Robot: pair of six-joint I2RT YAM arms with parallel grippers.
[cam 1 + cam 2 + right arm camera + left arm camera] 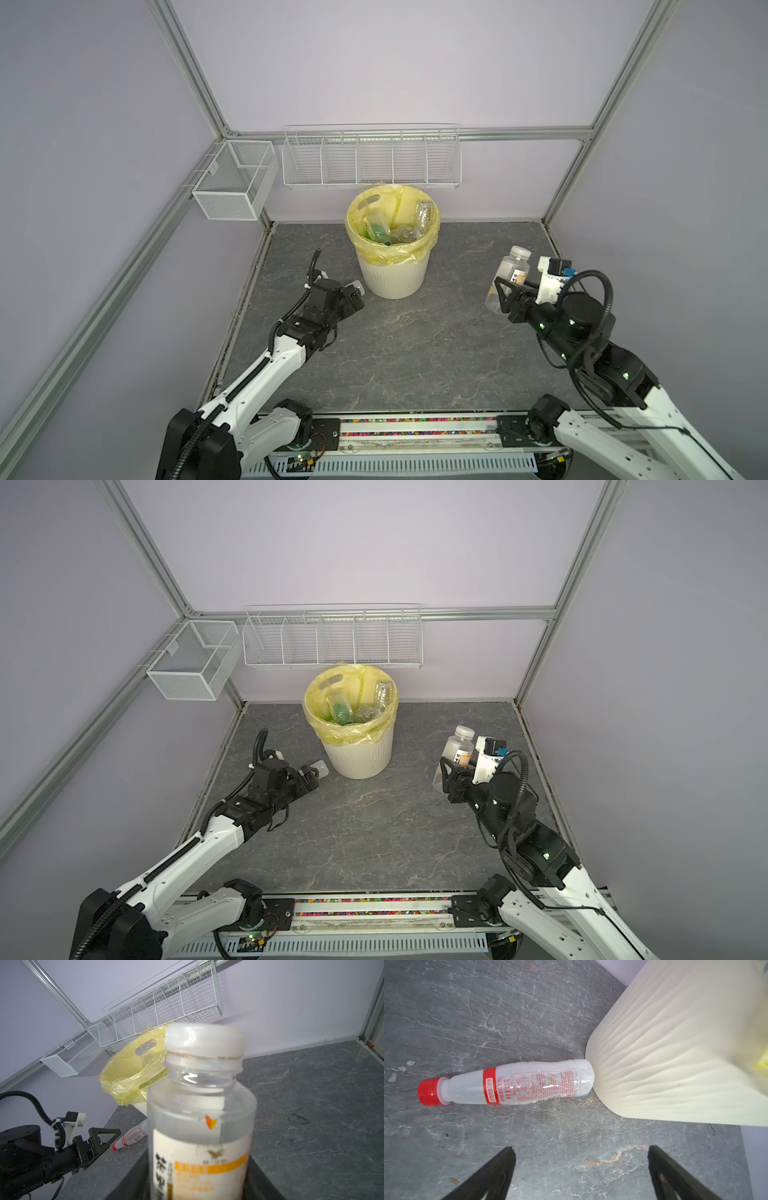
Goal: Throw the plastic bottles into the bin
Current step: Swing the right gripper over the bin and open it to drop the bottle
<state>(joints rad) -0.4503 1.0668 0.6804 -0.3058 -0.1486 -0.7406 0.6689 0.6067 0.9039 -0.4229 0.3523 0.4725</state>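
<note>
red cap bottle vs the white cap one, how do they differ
The red-capped bottle lies on its side against the bin; the white-capped bottle is held roughly upright by the right gripper. The red-capped bottle is slim with red print, the white-capped bottle stout with an orange label. Both are capped, see-through and outside the bin.
</note>
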